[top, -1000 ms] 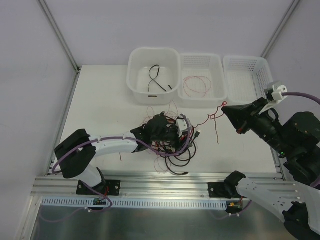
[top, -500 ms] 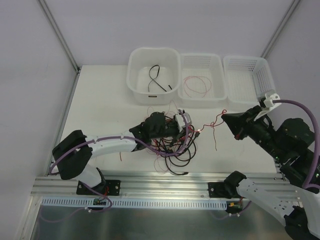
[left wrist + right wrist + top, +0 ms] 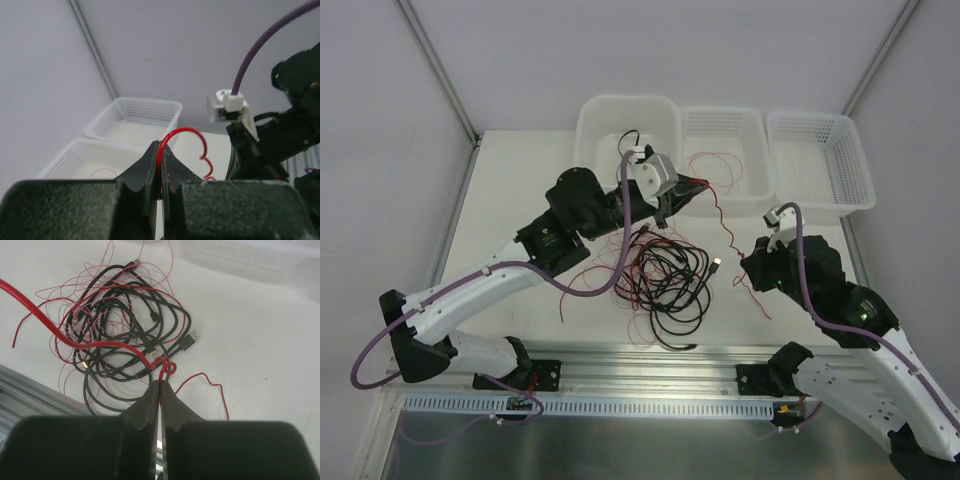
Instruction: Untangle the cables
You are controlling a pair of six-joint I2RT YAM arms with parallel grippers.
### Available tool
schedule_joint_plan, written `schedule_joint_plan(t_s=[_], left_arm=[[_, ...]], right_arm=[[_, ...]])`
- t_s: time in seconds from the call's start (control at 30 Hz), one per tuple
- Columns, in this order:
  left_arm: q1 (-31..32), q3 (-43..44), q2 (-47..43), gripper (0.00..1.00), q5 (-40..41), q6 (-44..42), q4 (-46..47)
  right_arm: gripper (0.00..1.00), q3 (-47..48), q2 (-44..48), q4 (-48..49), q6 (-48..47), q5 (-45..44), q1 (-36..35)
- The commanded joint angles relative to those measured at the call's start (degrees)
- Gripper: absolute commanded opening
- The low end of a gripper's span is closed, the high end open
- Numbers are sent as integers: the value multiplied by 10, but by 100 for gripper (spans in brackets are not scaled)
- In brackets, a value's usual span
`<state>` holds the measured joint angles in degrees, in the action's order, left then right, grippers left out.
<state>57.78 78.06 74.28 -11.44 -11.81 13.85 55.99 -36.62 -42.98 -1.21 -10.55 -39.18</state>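
Note:
The cables lie in a tangle mid-table: black cables with plug ends and thin red wires in loops. A thicker red wire runs out of the heap and hangs between both grippers. My left gripper is raised in front of the baskets. In the left wrist view it is shut on the red wire, which arcs out above the tips. My right gripper is held well above the table, lower than the left, right of the tangle. In its own view it is shut on a curl of the same red wire.
Three white containers stand along the back: a tub holding a black cable, a middle basket with a thin red wire, and a right-hand basket. An aluminium rail runs along the near edge.
My left gripper shut on the red wire and rose from the tangle toward the baskets. The right arm came down and inward. The red wire now stretches between them.

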Motion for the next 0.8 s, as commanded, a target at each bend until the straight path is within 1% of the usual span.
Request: schedule_joint_plan(t_s=[0.0, 0.1, 0.17, 0.2, 0.27, 0.33, 0.47, 0.5, 0.57, 0.6, 0.63, 0.7, 0.77], left_arm=[[1, 46, -26, 0, 12, -7, -38], [1, 34, -24, 0, 4, 18, -46], [1, 6, -23, 0, 7, 43, -45], [1, -3, -22, 0, 10, 54, -46], [1, -33, -23, 0, 14, 86, -45], [1, -60, -21, 0, 19, 105, -37], [1, -95, -12, 0, 15, 165, 2], [1, -100, -10, 0, 4, 175, 21], [1, -101, -3, 0, -6, 198, 29], [1, -99, 0, 0, -12, 203, 32], [1, -99, 2, 0, -13, 209, 38], [1, -99, 1, 0, -11, 219, 47], [1, -103, -4, 0, -13, 233, 64]], right_arm=[[5, -18, -8, 90, 28, 52, 1], [6, -44, -8, 144, 32, 92, 2], [6, -56, -10, 178, 36, 101, 2], [4, -59, -10, 187, 35, 120, 2], [3, -66, -6, 213, 38, 125, 2], [3, -78, 8, 234, 38, 141, 2], [7, -105, 39, 303, 39, 164, 2], [9, -112, 42, 310, 40, 174, 2], [15, -114, 44, 325, 40, 185, 2], [25, -114, 42, 329, 40, 201, 2], [31, -113, 39, 332, 40, 209, 1], [41, -113, 35, 342, 40, 231, 1], [46, -115, 34, 352, 41, 239, 1]])
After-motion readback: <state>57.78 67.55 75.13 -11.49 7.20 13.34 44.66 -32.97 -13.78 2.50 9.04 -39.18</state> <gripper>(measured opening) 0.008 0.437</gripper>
